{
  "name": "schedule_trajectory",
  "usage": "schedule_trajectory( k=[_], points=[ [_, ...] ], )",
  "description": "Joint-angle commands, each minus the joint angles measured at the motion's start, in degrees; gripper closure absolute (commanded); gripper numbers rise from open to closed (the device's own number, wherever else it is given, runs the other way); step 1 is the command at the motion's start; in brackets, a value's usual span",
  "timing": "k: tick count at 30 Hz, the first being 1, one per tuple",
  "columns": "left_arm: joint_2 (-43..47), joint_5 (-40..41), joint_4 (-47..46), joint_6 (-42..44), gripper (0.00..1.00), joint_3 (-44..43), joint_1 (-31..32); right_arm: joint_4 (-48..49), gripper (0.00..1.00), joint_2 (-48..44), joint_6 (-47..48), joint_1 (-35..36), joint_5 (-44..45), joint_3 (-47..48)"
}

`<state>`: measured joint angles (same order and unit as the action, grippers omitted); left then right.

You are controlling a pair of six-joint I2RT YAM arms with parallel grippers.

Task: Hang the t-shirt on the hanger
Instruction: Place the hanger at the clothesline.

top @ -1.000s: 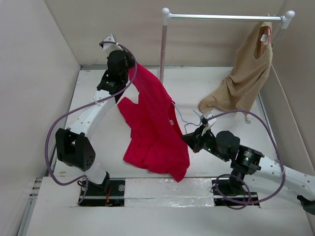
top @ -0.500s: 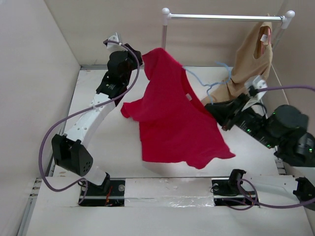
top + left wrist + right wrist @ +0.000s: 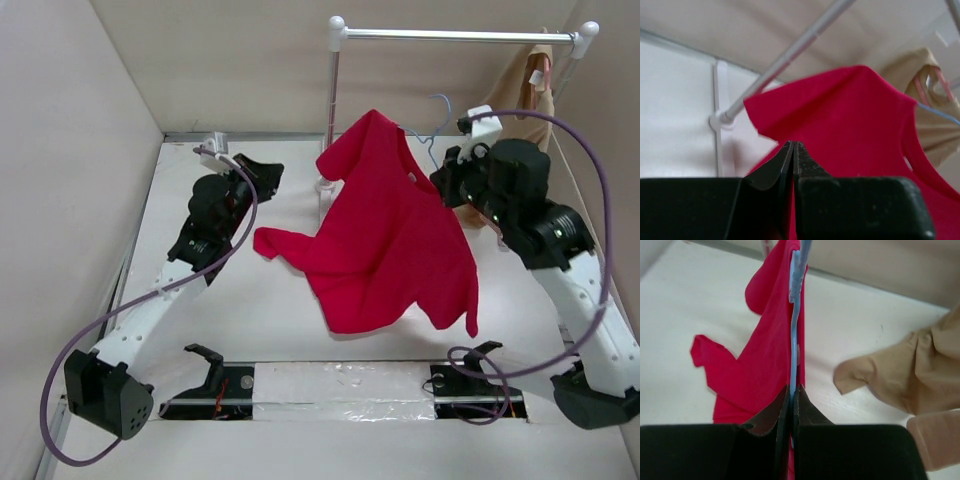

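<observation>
The red t-shirt (image 3: 390, 240) hangs in the air on the light-blue hanger (image 3: 430, 140), whose hook sticks up just below the rail. My right gripper (image 3: 446, 182) is shut on the hanger's wire (image 3: 795, 315), with the red cloth (image 3: 765, 355) draped to its left. My left gripper (image 3: 272, 170) sits to the left of the shirt, apart from it, shut with nothing between its fingers. In the left wrist view the shut gripper (image 3: 793, 146) points at the shirt (image 3: 850, 115), and a bit of the hanger (image 3: 940, 113) shows at the right.
A metal rail (image 3: 455, 35) on a white post (image 3: 330, 100) spans the back. A tan garment (image 3: 525, 80) hangs at its right end, partly behind my right arm, also visible as tan cloth (image 3: 905, 370). Walls close in on three sides.
My right arm has lifted the hanger and shirt up and back toward the rail. The left gripper has let go of the shirt, shut again and drawn back to the left.
</observation>
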<state>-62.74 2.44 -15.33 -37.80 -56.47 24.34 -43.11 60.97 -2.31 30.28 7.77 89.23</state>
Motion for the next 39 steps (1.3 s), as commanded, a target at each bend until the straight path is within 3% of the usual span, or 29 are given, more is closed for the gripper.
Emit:
schedule_trajectory(
  k=[1, 7, 17, 23, 33, 39],
  points=[
    [4.7, -8.7, -3.2, -1.9, 1.00, 4.6, -0.1, 2.5, 1.00, 4.1, 1.4, -5.7, -1.5, 4.9],
    [14.6, -12.8, 1.7, -1.1, 1.00, 10.8, -0.1, 3.7, 1.00, 12.0, -0.4, -16.8, -3.0, 11.9],
    [35.2, -14.6, 21.1, 8.3, 0.94, 16.2, -0.1, 0.1, 1.00, 24.7, -1.1, -25.5, -0.8, 27.6],
    [37.9, -10.6, 24.7, 11.5, 0.93, 14.4, 3.8, -0.9, 1.00, 30.3, -2.5, -29.3, -1.6, 36.5],
    [39.0, -9.6, 25.6, 11.8, 0.93, 14.5, 4.8, -1.8, 1.00, 41.3, -2.0, -31.9, -0.4, 50.5],
    [38.7, -9.4, 25.5, 11.8, 0.93, 14.5, 4.8, 0.2, 1.00, 44.3, -2.0, -34.8, -0.3, 50.1]
  ],
)
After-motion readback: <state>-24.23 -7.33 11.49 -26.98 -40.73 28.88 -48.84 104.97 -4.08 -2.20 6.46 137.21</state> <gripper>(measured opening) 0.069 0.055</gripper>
